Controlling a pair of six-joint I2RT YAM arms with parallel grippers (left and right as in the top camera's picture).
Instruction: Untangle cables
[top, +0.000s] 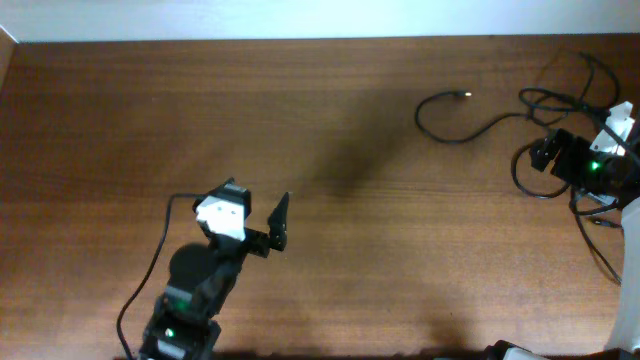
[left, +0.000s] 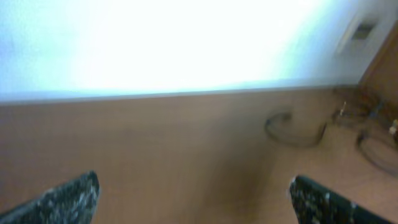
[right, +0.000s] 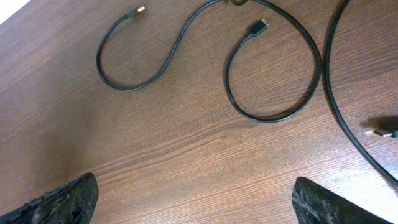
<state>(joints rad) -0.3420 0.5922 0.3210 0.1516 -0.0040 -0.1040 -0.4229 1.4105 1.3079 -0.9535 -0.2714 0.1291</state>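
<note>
Thin black cables (top: 450, 138) lie tangled at the table's far right. In the right wrist view one cable (right: 127, 86) ends in a small metallic plug (right: 140, 10). A second cable (right: 273, 117) loops round to a black plug (right: 257, 26), and a third cable (right: 343, 121) runs down the right side. My right gripper (right: 196, 202) hovers open over bare wood just in front of these loops, holding nothing. In the overhead view it (top: 541, 155) sits among the cables. My left gripper (top: 256, 200) is open and empty, far to the left. Its view shows the cables (left: 295, 132) blurred in the distance.
The brown wooden table (top: 320, 120) ends at a pale wall along its far edge. A thicker black wire (top: 145, 275) trails from the left arm. Another plug end (right: 385, 132) lies at the right edge of the right wrist view.
</note>
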